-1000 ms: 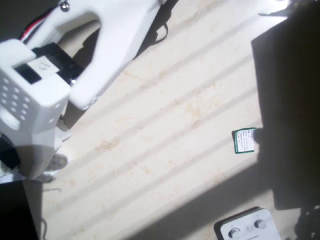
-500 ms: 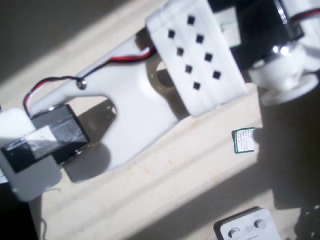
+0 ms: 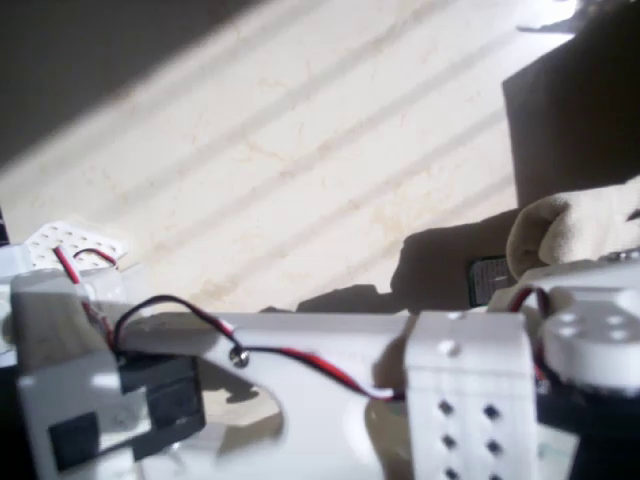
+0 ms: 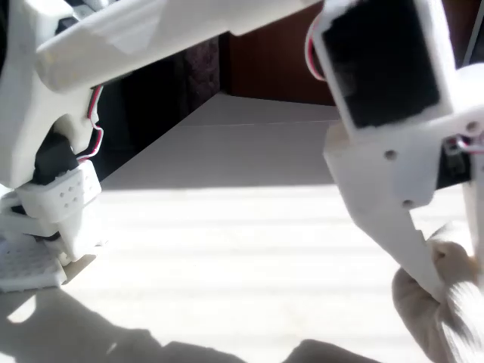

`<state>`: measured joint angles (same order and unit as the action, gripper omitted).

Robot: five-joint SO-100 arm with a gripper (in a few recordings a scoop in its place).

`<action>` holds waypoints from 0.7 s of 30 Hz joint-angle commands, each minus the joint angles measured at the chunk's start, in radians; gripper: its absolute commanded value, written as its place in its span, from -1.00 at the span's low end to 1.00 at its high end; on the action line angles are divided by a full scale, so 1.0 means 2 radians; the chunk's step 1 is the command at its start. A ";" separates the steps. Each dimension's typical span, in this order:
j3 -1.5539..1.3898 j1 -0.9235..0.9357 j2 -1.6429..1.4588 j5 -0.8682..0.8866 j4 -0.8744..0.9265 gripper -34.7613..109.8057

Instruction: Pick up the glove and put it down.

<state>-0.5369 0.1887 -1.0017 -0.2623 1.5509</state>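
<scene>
Claw [image 4: 446,291] pressed into glove [image 4: 435,310] (grip unclear), card [image 3: 490,281] shadowed on table [image 3: 300,150]

You will find no readable text, label, brand, number or sign in either view. The small card [image 3: 490,281], lying in shadow just left of the glove [image 3: 572,232] in the overhead view, carries print too dark and blurred to make out.

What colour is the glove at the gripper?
Cream-beige glove, plain; clearest in the overhead view.
</scene>
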 commanded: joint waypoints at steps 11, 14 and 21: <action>-0.049 0.075 0.030 -0.026 0.001 -0.52; -0.048 0.077 0.053 -0.026 -0.002 -0.52; -0.051 0.077 0.084 -0.026 -0.051 -0.52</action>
<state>-0.6443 0.3298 -0.8314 -0.3068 1.4803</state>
